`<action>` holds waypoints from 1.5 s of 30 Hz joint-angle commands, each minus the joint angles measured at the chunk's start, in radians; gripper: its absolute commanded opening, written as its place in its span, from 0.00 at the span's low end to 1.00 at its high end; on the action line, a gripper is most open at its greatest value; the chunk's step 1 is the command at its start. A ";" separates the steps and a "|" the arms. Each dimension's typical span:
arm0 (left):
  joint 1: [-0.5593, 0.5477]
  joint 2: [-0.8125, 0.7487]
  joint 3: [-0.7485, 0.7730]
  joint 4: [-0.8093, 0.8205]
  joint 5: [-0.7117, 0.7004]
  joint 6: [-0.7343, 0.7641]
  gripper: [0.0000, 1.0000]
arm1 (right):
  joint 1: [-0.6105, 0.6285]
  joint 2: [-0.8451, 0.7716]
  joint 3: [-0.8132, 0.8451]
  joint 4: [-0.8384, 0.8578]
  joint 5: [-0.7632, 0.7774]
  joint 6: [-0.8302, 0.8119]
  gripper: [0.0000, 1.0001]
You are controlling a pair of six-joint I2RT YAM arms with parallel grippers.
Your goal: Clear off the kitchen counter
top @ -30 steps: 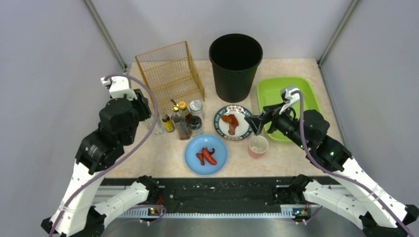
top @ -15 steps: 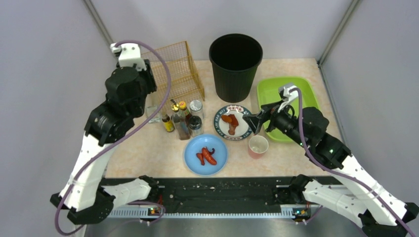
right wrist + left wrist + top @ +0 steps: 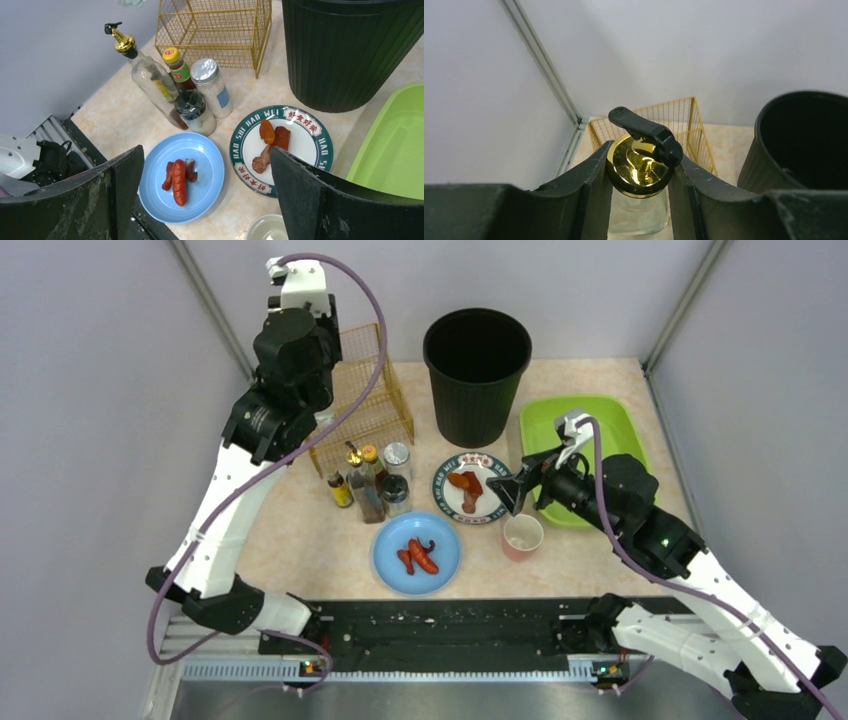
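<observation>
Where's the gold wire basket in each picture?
Top external: the gold wire basket sits at the back left.
Left wrist: the basket is in the middle, behind the gold-capped bottle clamped in the left gripper.
Right wrist: the basket runs along the top edge, near the middle.
Shared landmark: the black bin stands right of the basket in every view.
</observation>
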 commanded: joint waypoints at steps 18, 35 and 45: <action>0.231 0.404 0.425 0.277 0.183 -0.077 0.00 | 0.003 0.027 -0.018 0.052 -0.073 0.000 0.95; 0.274 0.617 0.501 0.510 0.240 -0.130 0.00 | 0.003 0.016 -0.067 0.074 -0.076 0.019 0.95; 0.283 0.649 0.553 0.573 0.263 -0.159 0.00 | 0.003 0.050 -0.066 0.095 -0.066 0.018 0.95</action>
